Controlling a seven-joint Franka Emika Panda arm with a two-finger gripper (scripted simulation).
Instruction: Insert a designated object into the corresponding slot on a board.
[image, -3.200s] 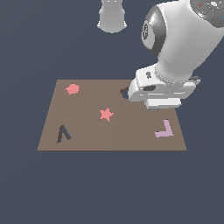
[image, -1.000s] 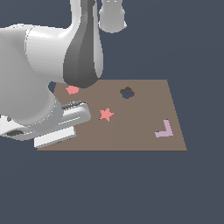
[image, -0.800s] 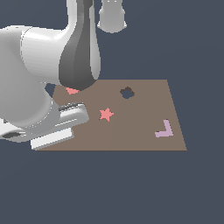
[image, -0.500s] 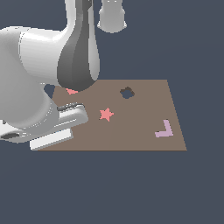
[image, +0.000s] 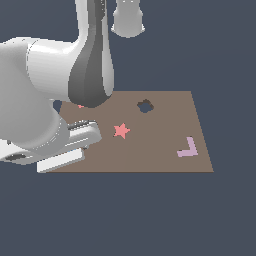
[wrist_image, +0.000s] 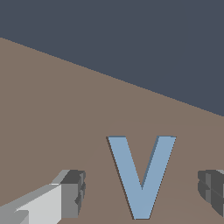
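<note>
In the wrist view the light-blue V-shaped piece (wrist_image: 141, 175) lies flat on the brown board (wrist_image: 52, 109). My gripper (wrist_image: 142, 194) is open, with one fingertip (wrist_image: 72, 199) on each side of the piece and clear of it. No dark V-shaped slot shows in either view. In the exterior view the arm's hand (image: 65, 150) hangs over the board's (image: 160, 160) front corner on the exterior view's left, hiding the fingers, the blue piece and that corner.
A pink star (image: 121, 131) lies mid-board. A dark blob-shaped hole (image: 145, 106) sits toward the back. A lilac L-shaped piece (image: 188, 148) lies near the board's front right corner. A red piece (image: 80, 106) peeks out behind the arm.
Since 3.2 s ago the arm swung from the board's back right to its front left corner, covering the dark V slot. Over the last second it has barely moved.
</note>
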